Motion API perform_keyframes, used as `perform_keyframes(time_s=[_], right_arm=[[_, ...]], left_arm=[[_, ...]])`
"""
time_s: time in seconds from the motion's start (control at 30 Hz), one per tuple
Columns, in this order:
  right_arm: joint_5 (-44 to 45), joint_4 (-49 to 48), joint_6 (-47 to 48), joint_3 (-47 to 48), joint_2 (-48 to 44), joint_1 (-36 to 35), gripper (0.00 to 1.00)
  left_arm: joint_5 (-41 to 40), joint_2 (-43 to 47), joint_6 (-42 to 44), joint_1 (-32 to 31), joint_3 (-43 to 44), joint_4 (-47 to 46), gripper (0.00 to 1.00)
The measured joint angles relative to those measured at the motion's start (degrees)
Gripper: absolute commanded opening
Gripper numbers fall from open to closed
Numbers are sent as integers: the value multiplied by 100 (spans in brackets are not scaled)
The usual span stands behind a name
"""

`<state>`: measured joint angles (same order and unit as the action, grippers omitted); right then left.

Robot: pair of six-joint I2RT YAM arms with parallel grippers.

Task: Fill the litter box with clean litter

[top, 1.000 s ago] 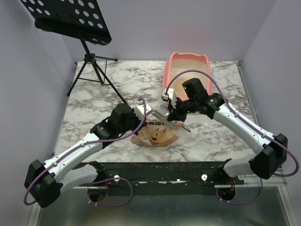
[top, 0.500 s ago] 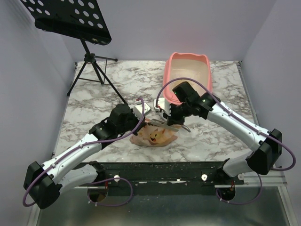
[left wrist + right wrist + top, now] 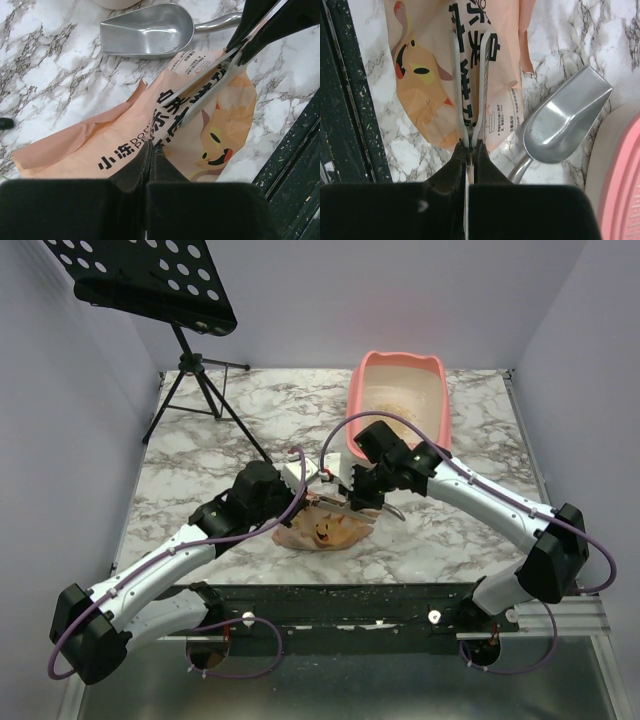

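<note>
Pinching edge of orange-tan printed bag point(image 3: 150, 125) w/ L claw point(image 3: 150, 155), fingers pressed tight together on the paper. Clamped w/ R claw point(image 3: 469, 147) on a thin metal tool point(image 3: 457, 90): two slim grey blades side by side, scissor-like, reaching out flat across bag's black lettering toward the cartoon cat face. Can't tell whether blades cut into paper or just lie on it.

Seen from top cam: both claws meeting over bag point(image 3: 325, 532) at centre-front of marble surface point(image 3: 250, 420), L claw point(image 3: 305, 485) coming from left, R claw point(image 3: 350, 495) from right, tips near each other. Bag standing up and crumpled, close to near edge of surface.

Lying just beside bag on its far/right side: grey metal scoop point(image 3: 145, 32), bowl up and looking bare, handle pointing away toward right arm; also visible in R wrist cam point(image 3: 565, 120), touched by neither claw.

Sitting at back right of surface, well behind the claws: pink litter box point(image 3: 402, 356), upright, long side running front to back. Inside it, a thin patch of tan clean litter point(image 3: 398, 400) on pale floor, box far from full.

Standing back left: black music stand point(image 3: 150, 280) on tripod.
</note>
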<state>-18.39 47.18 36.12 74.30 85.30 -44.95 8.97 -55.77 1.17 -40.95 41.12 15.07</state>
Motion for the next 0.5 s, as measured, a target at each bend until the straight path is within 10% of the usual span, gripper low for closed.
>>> perform_keyframes(time_s=[0.5], right_arm=[[142,-555,-767,-444,111,-35,63]], left_arm=[[-188,33,-48,59,0,46,0]])
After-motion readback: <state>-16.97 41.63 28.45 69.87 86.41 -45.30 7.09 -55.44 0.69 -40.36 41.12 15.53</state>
